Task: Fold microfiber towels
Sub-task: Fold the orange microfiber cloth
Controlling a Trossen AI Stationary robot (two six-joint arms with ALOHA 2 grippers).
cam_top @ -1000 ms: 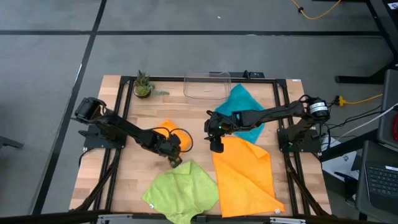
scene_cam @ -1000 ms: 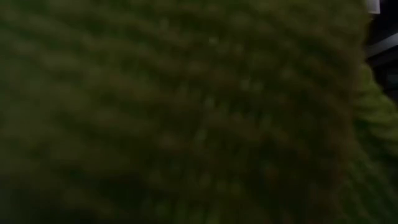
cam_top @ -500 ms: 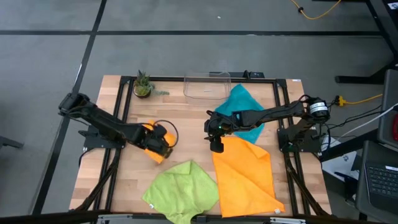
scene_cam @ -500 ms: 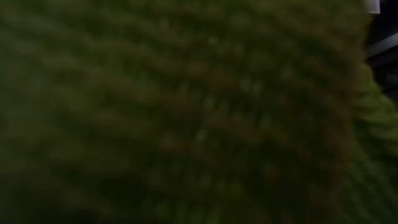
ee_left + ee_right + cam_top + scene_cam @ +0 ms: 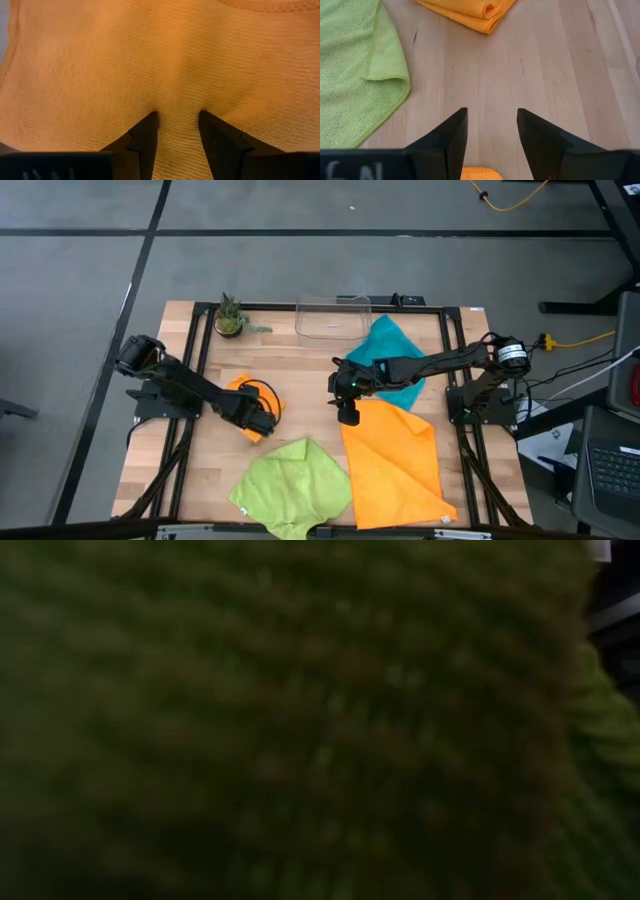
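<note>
A small folded orange towel (image 5: 243, 389) lies left of the table's middle and also shows in the right wrist view (image 5: 470, 12). My left gripper (image 5: 258, 422) is on it with its fingers apart (image 5: 177, 116). A larger orange towel (image 5: 395, 460) lies spread at the near right. My right gripper (image 5: 347, 417) hovers open and empty over bare wood at that towel's far left corner (image 5: 480, 174). A lime green towel (image 5: 295, 480) lies rumpled at the near edge and fills the low view (image 5: 300, 720). A teal towel (image 5: 392, 355) lies at the far right, partly under the right arm. My left gripper has both fingertips (image 5: 150, 122) down on the folded orange towel's upper face (image 5: 175, 107), and the cloth puckers a little between them. The fingers come slanting down from the table's left. The towel lies flat on the table. Whether any cloth is caught between the fingers cannot be told.
A clear plastic bin (image 5: 333, 318) stands at the far edge and a small potted plant (image 5: 230, 315) at the far left. Bare wood (image 5: 310, 395) lies between the two grippers.
My left gripper has drawn back from beside the lime green towel toward the table's left edge. It now rests on the folded orange towel, which has slid a little toward the left edge.
</note>
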